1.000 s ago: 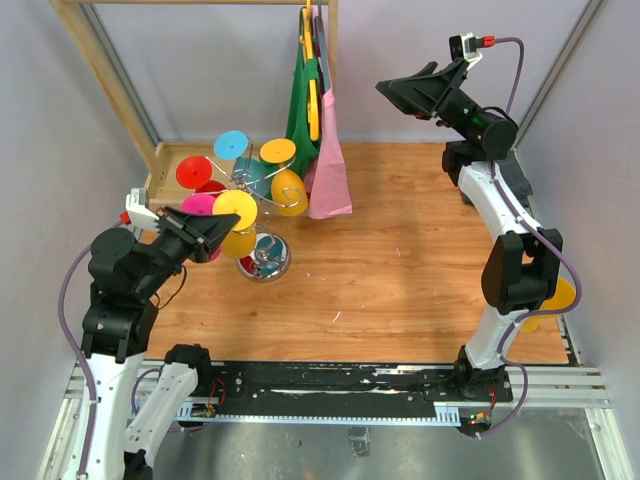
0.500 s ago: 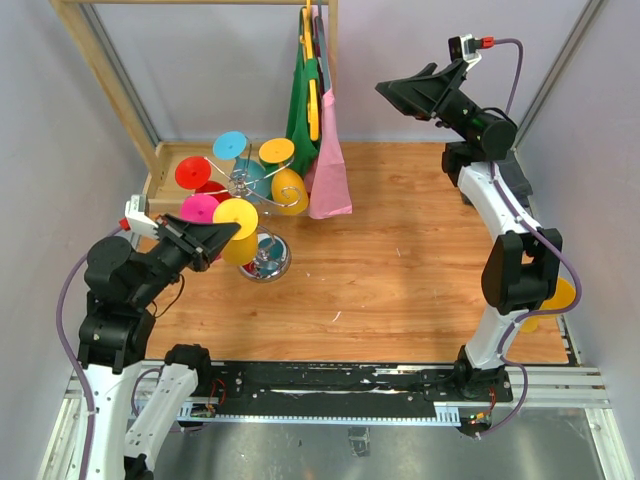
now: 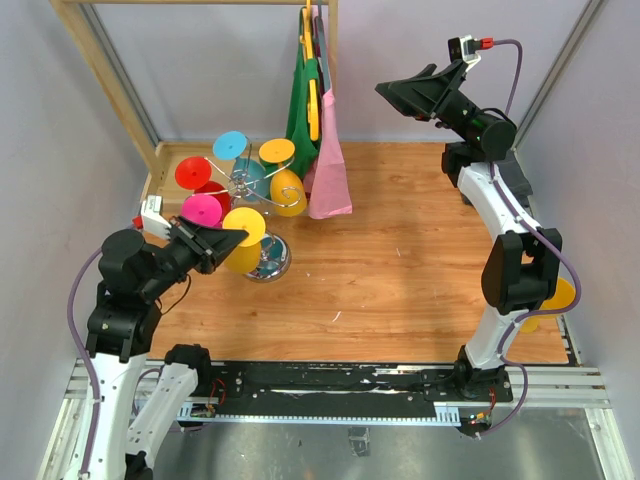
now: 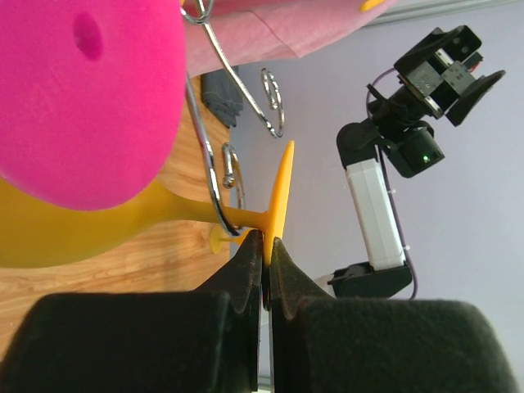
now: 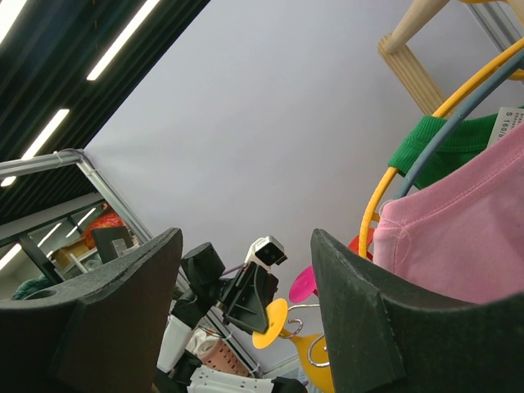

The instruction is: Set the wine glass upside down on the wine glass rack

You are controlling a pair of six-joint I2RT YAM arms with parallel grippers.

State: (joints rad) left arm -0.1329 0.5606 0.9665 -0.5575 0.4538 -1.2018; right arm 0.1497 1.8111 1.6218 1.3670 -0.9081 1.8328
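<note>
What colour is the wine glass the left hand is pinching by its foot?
Yellow; the wine glass shows best in the left wrist view.

A wooden clothes rail frame (image 3: 105, 75) is standing at the back of the table, running from ten o'clock to twelve o'clock in the top view. At twelve o'clock a green garment (image 3: 300, 110) and a pink garment (image 3: 328, 170) are hanging side by side from it, touching, with a yellow hanger (image 3: 313, 105) showing between them. The wood-grain tabletop (image 3: 400, 270) is lying under everything, and pale lilac walls (image 3: 220, 70) are closing it in on three sides. At four o'clock a yellow disc-shaped item (image 3: 562, 293) is peeking out, partly hidden. At six o'clock a metal rail (image 3: 560, 385) is running along the near edge. In the right wrist view, ceiling lights (image 5: 123, 37) are glowing overhead.
</note>
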